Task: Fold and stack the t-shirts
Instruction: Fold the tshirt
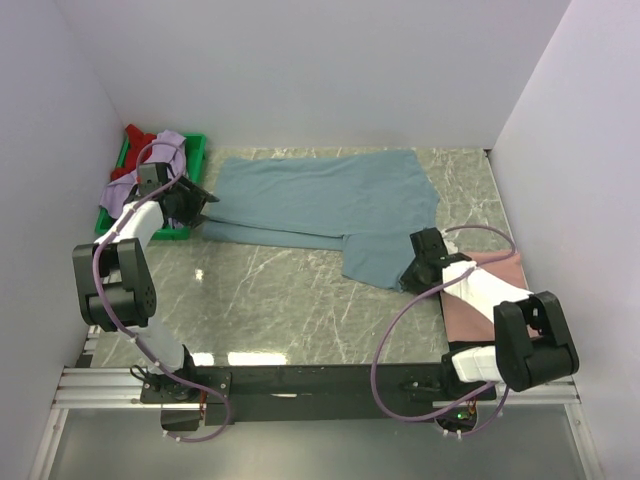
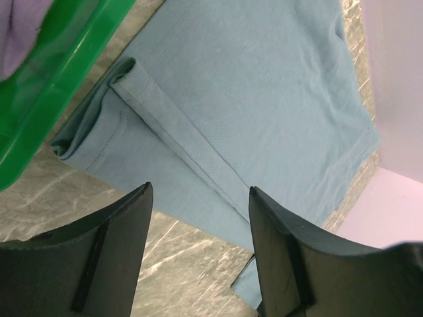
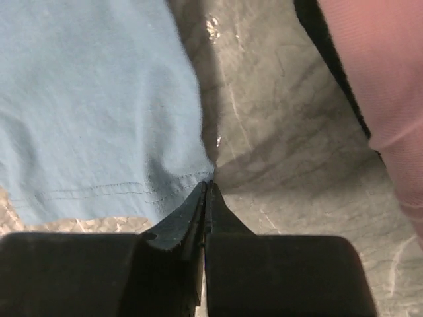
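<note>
The blue shirt (image 1: 320,200) lies spread on the table (image 1: 280,310), its near edge folded over; the right gripper (image 3: 207,188) is pinched closed on its near right corner; the left gripper (image 2: 199,191) hangs wide apart over its left end, gripping nothing; a pink shirt (image 1: 505,270) lies right of it; a lavender shirt (image 1: 170,142) and a red shirt (image 1: 135,135) sit in the green tray (image 1: 196,150) to its left.

Left pincer (image 2: 200,198) wide, right pincer (image 3: 206,189) tight.

No lettering, label, brand or number can be read on anything here.
</note>
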